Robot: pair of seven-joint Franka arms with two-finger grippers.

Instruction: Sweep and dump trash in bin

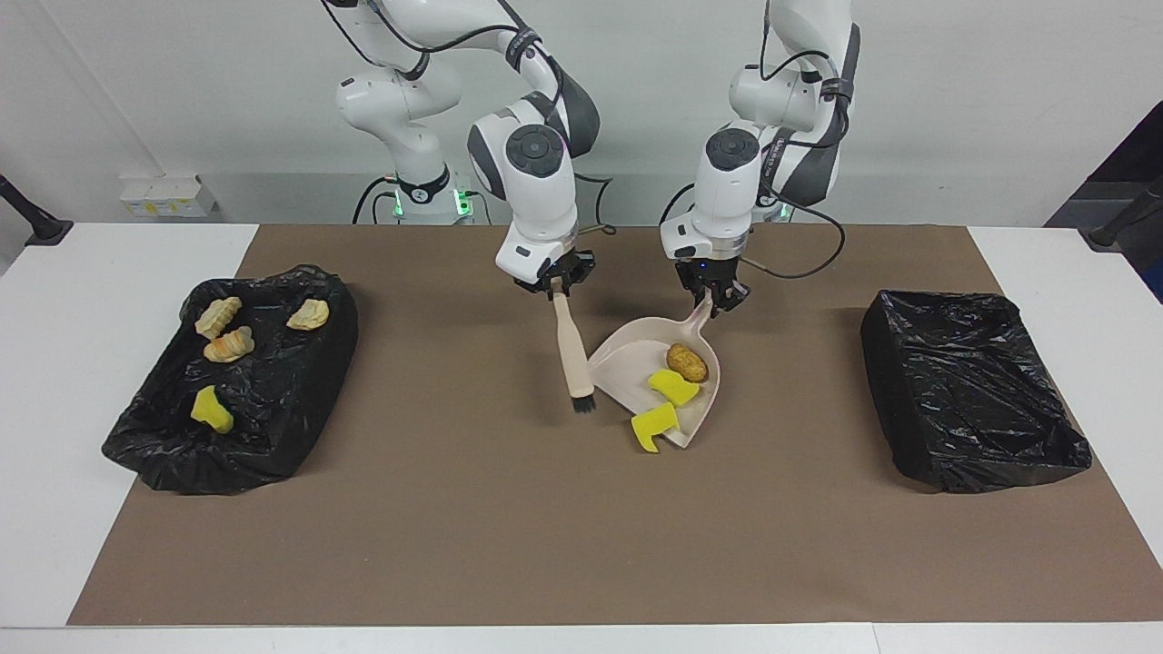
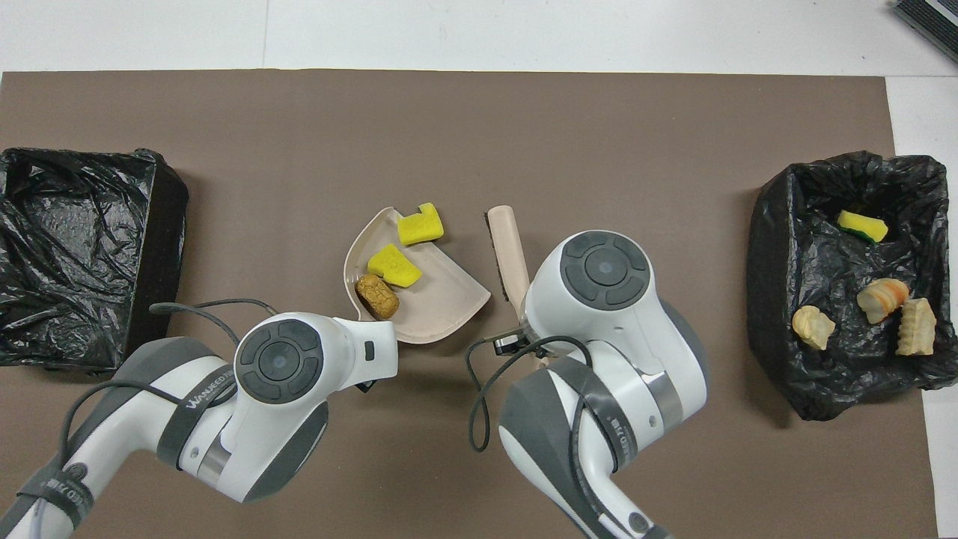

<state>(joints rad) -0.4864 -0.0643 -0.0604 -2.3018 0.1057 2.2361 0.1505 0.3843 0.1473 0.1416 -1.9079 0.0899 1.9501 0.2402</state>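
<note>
Left hand point(image 1: 714, 300) grips the dustpan point(image 1: 636, 356) handle, and right hand point(image 1: 556, 283) grips the brush point(image 1: 572, 350).

Both hands are clenched on their tools in the middle of the worktop point(image 1: 509, 527). In the dustpan lie a brown bread chunk point(image 1: 687, 361) and a yellow sponge piece point(image 1: 673, 387). Another sponge piece point(image 1: 654, 426) sits half on the pan's lip, half on the worktop. The bin point(image 1: 238, 377) at the right arm's end has four scraps in it; the other bin point(image 1: 972, 391) at the left arm's end looks bare. To do this step well, I think the brush should push that last sponge piece fully into the pan. Keep the pan's lip flat on the worktop, so nothing slips under. Then lift the pan level, or the scraps may slide out.
</note>
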